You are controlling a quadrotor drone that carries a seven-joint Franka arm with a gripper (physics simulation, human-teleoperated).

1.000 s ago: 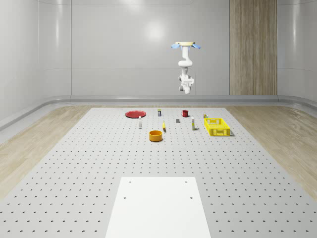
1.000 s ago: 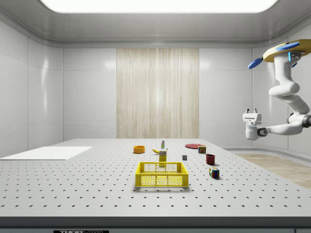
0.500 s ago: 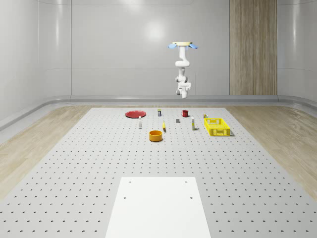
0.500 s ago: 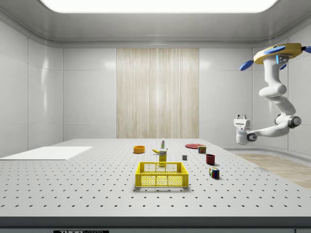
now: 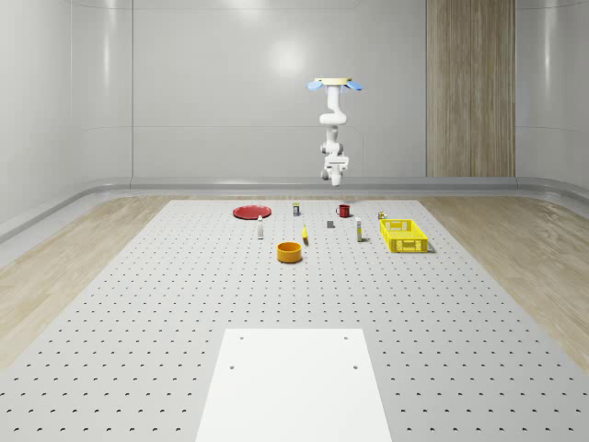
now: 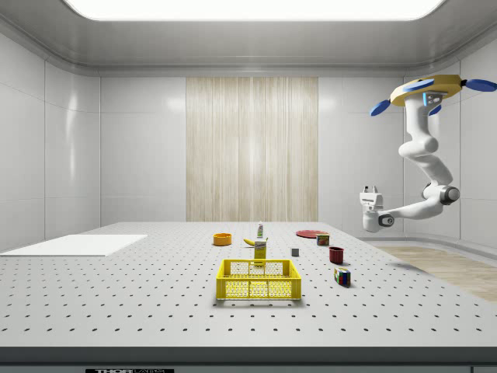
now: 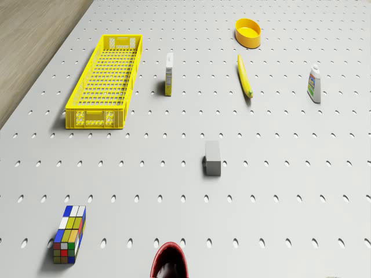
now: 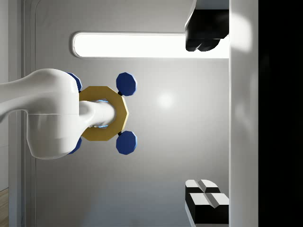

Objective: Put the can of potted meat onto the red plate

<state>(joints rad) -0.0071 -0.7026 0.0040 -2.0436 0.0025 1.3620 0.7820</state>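
The drone hovers high above the tabletop's far edge; its gripper points upward, fingers spread, holding nothing; the can stands beside the red plate.

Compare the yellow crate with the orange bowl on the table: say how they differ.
The yellow crate is long, rectangular and has lattice walls and floor; the orange bowl is round with solid walls. The crate is clearly the larger of the two. In the whole-scene view the crate lies towards the right, the bowl nearer the middle. Both sit open side up on the perforated table.
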